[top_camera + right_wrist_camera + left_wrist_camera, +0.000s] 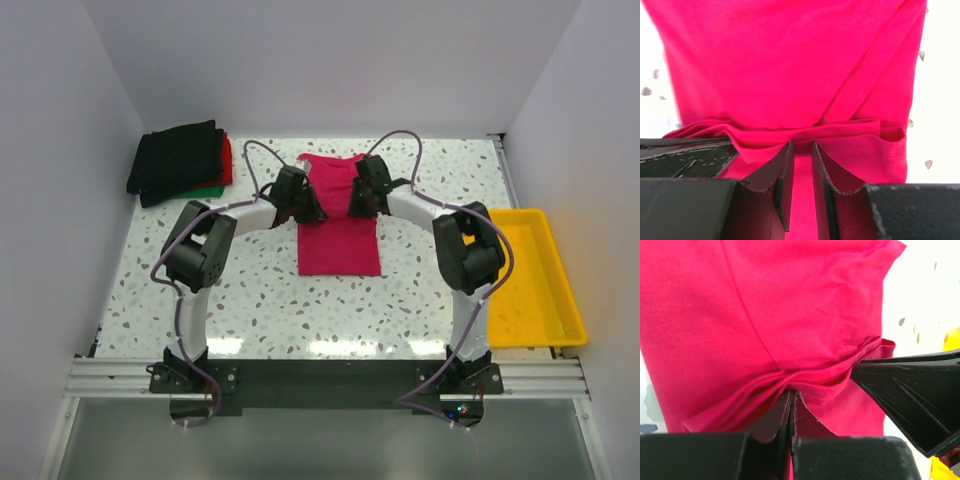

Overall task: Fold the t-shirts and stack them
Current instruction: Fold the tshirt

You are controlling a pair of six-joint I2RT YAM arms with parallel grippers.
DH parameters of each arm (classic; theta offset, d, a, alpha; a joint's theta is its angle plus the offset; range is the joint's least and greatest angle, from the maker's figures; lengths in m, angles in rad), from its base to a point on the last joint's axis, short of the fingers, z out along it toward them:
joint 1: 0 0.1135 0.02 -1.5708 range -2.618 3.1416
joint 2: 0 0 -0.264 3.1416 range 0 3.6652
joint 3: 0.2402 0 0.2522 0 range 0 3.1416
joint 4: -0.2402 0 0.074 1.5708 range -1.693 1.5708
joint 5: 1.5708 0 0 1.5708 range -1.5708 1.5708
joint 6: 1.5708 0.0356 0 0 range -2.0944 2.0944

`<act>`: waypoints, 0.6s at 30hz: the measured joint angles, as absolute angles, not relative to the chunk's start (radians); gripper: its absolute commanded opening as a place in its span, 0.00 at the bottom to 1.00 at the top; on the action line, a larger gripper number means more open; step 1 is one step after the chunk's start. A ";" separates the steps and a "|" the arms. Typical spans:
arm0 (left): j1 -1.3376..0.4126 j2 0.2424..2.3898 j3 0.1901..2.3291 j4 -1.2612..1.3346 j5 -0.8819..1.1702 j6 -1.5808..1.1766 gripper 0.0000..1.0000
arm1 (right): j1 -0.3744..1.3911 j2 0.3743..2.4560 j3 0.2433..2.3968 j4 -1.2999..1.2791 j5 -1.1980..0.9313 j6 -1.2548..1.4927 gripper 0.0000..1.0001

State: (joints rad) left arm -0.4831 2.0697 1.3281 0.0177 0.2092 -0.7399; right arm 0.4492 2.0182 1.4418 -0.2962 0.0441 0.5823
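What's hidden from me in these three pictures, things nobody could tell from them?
Top view: the left gripper and right gripper cover the far part of the pink t-shirt.
Top view: the stack of shirts is too small to count; only black, red and green show.
Right wrist view: cloth fills the narrow gap between the fingers; whether they pinch it is unclear.
Both wrist views: the frame cuts off the shirt's outline.

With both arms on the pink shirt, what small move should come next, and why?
Probably open the left gripper and then the right gripper, letting go of the pinched fold; their jaws grip the pink t-shirt, a long strip.
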 measured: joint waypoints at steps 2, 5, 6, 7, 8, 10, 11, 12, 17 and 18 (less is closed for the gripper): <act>-0.480 2.090 1.333 0.017 0.211 -0.739 0.04 | 0.444 2.040 1.448 -0.302 0.044 0.582 0.24; -0.476 2.109 1.336 0.015 0.219 -0.740 0.08 | 0.437 2.075 1.457 -0.308 0.044 0.581 0.24; -0.476 2.111 1.344 0.013 0.221 -0.739 0.09 | 0.434 2.083 1.462 -0.308 0.041 0.582 0.25; -0.475 2.113 1.350 0.011 0.220 -0.738 0.10 | 0.432 2.085 1.471 -0.310 0.041 0.580 0.25; -0.474 2.113 1.354 0.009 0.219 -0.737 0.10 | 0.430 2.088 1.480 -0.311 0.043 0.579 0.25; -0.471 2.113 1.362 0.006 0.213 -0.736 0.10 | 0.427 2.091 1.485 -0.312 0.043 0.576 0.25; -0.471 2.113 1.364 0.005 0.210 -0.736 0.10 | 0.425 2.092 1.485 -0.314 0.043 0.575 0.25; -0.471 2.113 1.364 0.005 0.208 -0.736 0.10 | 0.425 2.093 1.485 -0.316 0.043 0.575 0.25; -0.470 2.116 1.357 0.006 0.197 -0.736 0.09 | 0.424 2.093 1.485 -0.316 0.048 0.574 0.25; -0.470 2.116 1.350 0.012 0.196 -0.736 0.10 | 0.424 2.093 1.485 -0.316 0.050 0.574 0.25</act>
